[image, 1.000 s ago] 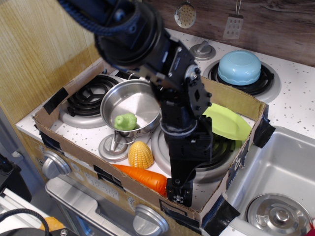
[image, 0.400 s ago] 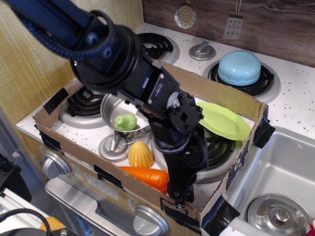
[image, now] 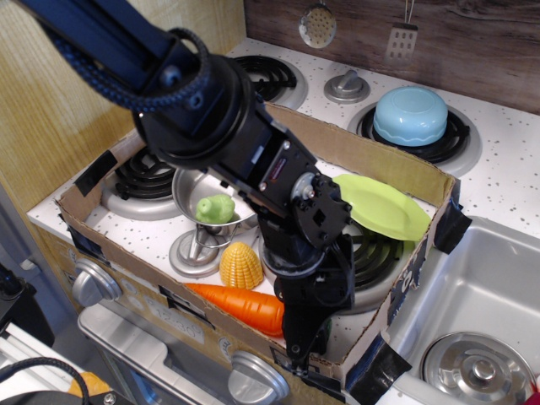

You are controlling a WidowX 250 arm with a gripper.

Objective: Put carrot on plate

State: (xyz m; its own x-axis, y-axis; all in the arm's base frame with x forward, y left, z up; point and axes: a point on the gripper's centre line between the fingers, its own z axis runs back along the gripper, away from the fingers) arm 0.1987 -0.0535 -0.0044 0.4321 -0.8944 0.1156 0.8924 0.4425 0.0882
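1. Carrot (image: 240,305): glossy, tapered orange plastic, lying by the box's front wall, its thick end hidden behind the tool (image: 302,342).
2. Plate (image: 380,207): flat, round, lime-green.
3. Tool: its opening cannot be made out.

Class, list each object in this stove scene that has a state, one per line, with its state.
carrot: lying flat, not on the plate
plate: empty, tilted
steel pot: upright, holds a green toy
blue bowl: upside down on a burner
gripper: low by the carrot's thick end, jaws hidden
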